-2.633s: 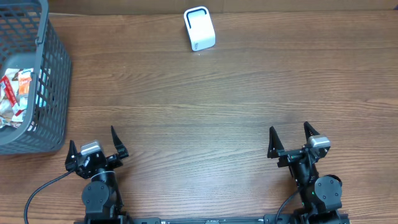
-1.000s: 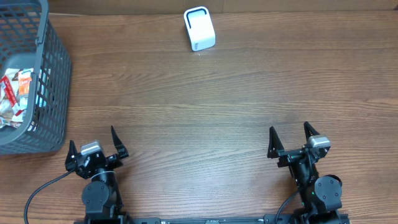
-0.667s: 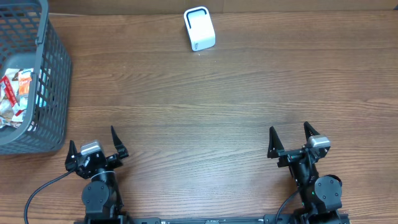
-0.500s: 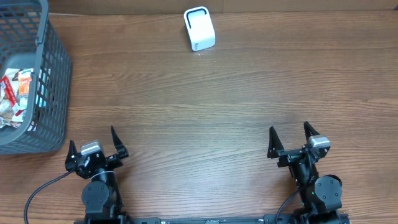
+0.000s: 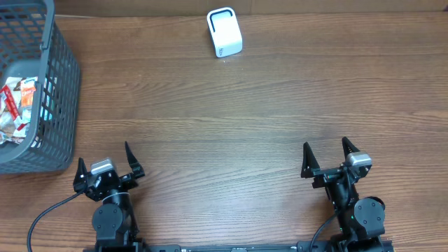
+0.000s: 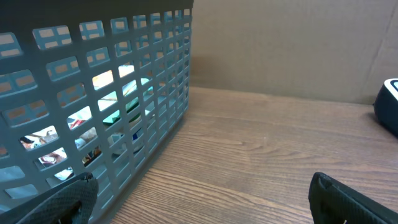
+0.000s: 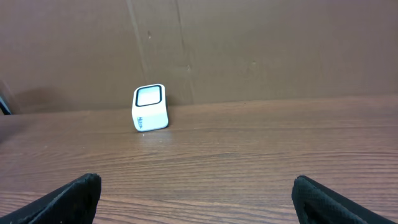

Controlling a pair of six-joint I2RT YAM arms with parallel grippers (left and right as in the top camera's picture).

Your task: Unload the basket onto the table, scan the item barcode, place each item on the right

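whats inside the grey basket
Crumpled snack packets in red, orange and white lie inside the grey basket. The mesh wall and the top packets cover whatever lies lower, so neither their number nor any barcode can be seen.

Basket: grey plastic lattice basket [image 5: 66, 91] on the wooden worktop [image 5: 245, 119], far left; snack packets [image 5: 17, 112] inside.
Scanner: white box-shaped scanner [image 5: 225, 32] at the far edge, well right of the basket.
Claws: left claw [image 5: 105, 155] and right claw [image 5: 325, 144] at the near edge, well apart.
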